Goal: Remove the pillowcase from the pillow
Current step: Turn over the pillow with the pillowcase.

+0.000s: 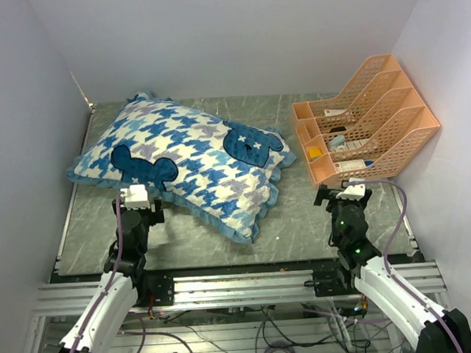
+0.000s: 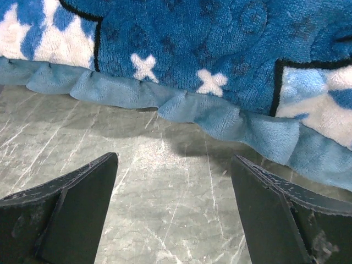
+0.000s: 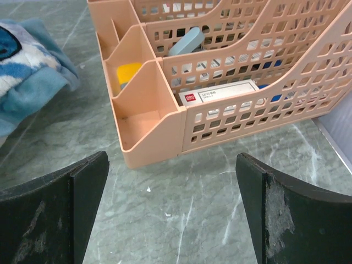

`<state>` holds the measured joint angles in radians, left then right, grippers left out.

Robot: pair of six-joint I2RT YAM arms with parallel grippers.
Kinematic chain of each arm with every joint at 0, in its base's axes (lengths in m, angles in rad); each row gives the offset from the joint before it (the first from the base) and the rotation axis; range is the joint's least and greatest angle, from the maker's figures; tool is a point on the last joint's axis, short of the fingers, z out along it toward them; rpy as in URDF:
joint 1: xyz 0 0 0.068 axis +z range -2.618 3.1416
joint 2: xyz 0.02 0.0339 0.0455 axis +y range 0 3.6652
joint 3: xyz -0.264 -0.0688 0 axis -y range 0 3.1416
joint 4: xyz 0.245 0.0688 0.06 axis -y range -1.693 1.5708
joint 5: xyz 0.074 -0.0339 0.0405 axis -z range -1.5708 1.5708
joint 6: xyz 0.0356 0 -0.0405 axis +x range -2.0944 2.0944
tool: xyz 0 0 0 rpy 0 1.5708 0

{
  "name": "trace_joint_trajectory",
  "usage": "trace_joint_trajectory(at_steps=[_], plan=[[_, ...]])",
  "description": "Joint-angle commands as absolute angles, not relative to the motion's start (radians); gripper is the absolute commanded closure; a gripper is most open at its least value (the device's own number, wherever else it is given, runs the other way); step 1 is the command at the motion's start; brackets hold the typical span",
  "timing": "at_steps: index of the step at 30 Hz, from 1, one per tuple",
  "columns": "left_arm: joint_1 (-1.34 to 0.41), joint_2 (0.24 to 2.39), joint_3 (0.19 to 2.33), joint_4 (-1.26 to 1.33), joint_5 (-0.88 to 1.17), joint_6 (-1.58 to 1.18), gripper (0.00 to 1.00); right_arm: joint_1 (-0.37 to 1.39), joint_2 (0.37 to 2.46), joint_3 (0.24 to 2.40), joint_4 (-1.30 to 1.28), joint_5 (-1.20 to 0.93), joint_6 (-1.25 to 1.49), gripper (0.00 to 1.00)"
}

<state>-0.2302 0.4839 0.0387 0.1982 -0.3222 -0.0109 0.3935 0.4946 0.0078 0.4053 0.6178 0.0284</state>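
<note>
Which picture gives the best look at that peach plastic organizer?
The top external view: the whole organizer shows, all its slanted slots. The right wrist view shows a large part of it close up. The left wrist view shows none of it.

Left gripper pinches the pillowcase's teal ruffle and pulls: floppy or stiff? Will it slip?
Likely floppy: the ruffle lies in soft folds on the table, so it should bunch when pinched. The plush pillowcase looks fuzzy, probably grippy, not slippery. It is plumply filled, so a pull may drag the whole bundle.
</note>
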Motion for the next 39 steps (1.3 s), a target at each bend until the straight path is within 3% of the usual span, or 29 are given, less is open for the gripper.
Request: trace_joint_trajectory(at_steps=[1,11,14,19,26,29,35,39], plan=[[-0.231,0.476,0.060,0.246,-0.331,-0.011,0.06,0.386,0.471,-0.085,0.419,0.629,0.036,0.00],[-0.231,0.481,0.061,0.249,-0.331,-0.011,0.06,0.372,0.497,-0.078,0.425,0.639,0.054,0.00],[-0.231,0.471,0.069,0.251,-0.334,-0.005,0.06,0.371,0.423,-0.058,0.373,0.643,0.037,0.00],[-0.230,0.524,0.246,0.067,-0.290,0.010,0.06,0.371,0.451,0.186,0.152,0.619,0.105,0.00],[-0.227,0.661,0.522,-0.179,-0.246,0.228,0.06,0.371,0.479,0.359,0.158,0.677,0.175,0.00],[-0.215,0.775,0.665,-0.371,-0.135,0.297,0.06,0.371,0.455,0.358,0.138,0.860,0.464,0.00],[-0.074,0.935,0.884,-0.500,-0.009,0.211,0.06,0.371,0.480,0.263,0.324,0.531,0.560,0.00],[0.099,0.982,0.910,-0.491,0.162,0.260,0.06,0.371,0.676,0.298,0.479,0.244,0.584,0.00]])
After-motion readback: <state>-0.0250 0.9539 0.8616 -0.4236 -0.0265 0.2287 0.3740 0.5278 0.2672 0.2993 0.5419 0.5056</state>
